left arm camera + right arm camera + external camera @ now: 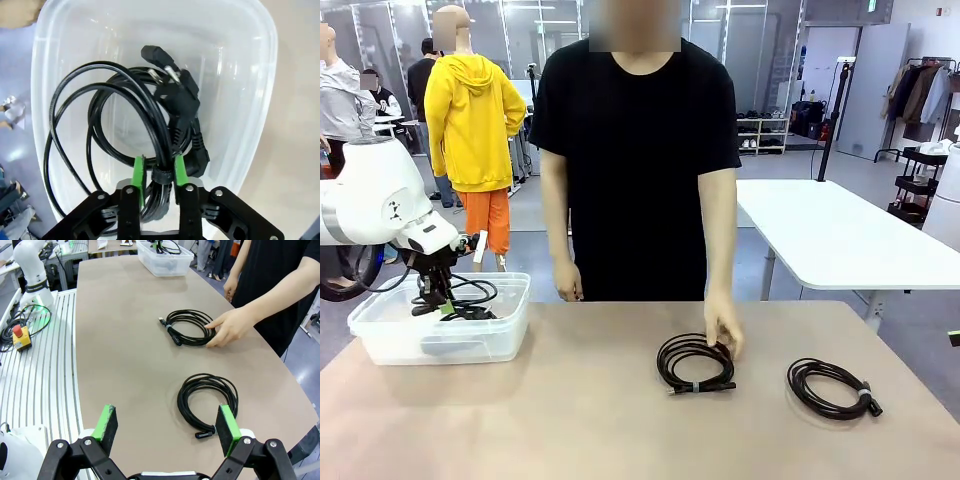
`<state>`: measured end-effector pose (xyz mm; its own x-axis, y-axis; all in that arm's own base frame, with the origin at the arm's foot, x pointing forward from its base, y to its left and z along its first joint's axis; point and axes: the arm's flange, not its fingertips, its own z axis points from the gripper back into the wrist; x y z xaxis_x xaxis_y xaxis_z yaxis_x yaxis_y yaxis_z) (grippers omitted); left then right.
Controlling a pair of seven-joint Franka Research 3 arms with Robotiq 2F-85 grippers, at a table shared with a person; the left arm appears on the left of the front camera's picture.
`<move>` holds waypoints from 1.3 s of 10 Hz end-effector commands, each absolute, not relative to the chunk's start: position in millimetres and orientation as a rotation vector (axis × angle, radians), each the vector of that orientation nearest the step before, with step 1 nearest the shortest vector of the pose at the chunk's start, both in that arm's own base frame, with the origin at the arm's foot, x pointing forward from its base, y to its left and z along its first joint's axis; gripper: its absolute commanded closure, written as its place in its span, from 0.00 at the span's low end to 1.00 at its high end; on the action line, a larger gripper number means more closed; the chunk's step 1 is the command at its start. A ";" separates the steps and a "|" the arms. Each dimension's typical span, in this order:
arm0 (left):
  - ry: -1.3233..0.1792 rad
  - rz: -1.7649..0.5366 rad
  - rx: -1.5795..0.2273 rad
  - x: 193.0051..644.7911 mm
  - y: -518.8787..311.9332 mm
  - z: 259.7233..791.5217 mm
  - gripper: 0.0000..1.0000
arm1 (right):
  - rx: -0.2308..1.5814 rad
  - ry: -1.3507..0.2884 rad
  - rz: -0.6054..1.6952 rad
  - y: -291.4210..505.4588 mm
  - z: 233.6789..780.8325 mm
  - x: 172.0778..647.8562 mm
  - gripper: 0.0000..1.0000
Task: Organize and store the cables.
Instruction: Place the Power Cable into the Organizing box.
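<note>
One black cable coil [177,100] with its plug ends lies inside the clear plastic bin [250,100]. My left gripper [160,172] reaches down into that bin [440,340], its green pads a little apart on either side of the coil's tied section. The same left gripper [440,300] hangs over the bin's left half. A second cable coil [698,386] lies mid-table under the person's hand [725,335]. A third coil [825,410] rests at the right. My right gripper [167,422] hovers open just short of that third coil [182,405].
The person stands at the table's far edge, one hand [230,327] on the middle coil [192,341]. A yellow emergency-stop box [22,337] sits on the ribbed metal base beside the table. Another white table [840,240] stands behind at the right.
</note>
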<state>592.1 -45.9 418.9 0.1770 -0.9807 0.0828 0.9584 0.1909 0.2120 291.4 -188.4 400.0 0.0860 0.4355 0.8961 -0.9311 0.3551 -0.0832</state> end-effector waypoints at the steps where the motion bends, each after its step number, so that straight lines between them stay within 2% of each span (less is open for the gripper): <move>1: -0.206 -1.367 0.133 594.5 -46.2 431.2 0.38 | 0.603 -1.045 1.127 -189.6 400.1 292.5 0.00; 2: -0.206 -1.367 0.130 591.2 -44.8 433.2 0.29 | 0.603 -1.045 1.127 -189.6 400.1 292.5 0.00; 3: -0.207 -1.367 0.132 588.3 -44.8 435.0 0.14 | 0.603 -1.045 1.127 -189.6 400.1 292.5 0.00; 4: -0.208 -1.370 0.132 584.5 -44.6 436.8 0.05 | 0.603 -1.045 1.127 -189.6 400.1 292.5 0.00; 5: -0.204 -1.366 0.138 582.2 -43.7 438.0 0.00 | 0.603 -1.045 1.127 -189.6 400.1 292.5 0.00; 8: -0.205 -1.293 0.116 573.7 -36.0 440.3 0.00 | 0.603 -1.045 1.127 -189.6 400.1 292.5 0.00; 9: -0.186 -1.254 0.123 571.4 -27.3 431.8 0.03 | 0.603 -1.045 1.127 -189.6 400.1 292.5 0.00; 10: -0.224 -1.349 0.123 581.9 -41.1 440.2 0.03 | 0.603 -1.045 1.127 -189.6 400.1 292.5 0.00; 13: -0.224 -1.349 0.123 581.9 -41.1 440.2 0.03 | 0.603 -1.045 1.127 -189.6 400.1 292.5 0.00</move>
<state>579.3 -44.5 438.1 0.2206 -0.9711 0.0909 0.9489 0.2352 0.2103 291.4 -188.3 400.0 0.0858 0.4355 0.8961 -0.9312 0.3549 -0.0834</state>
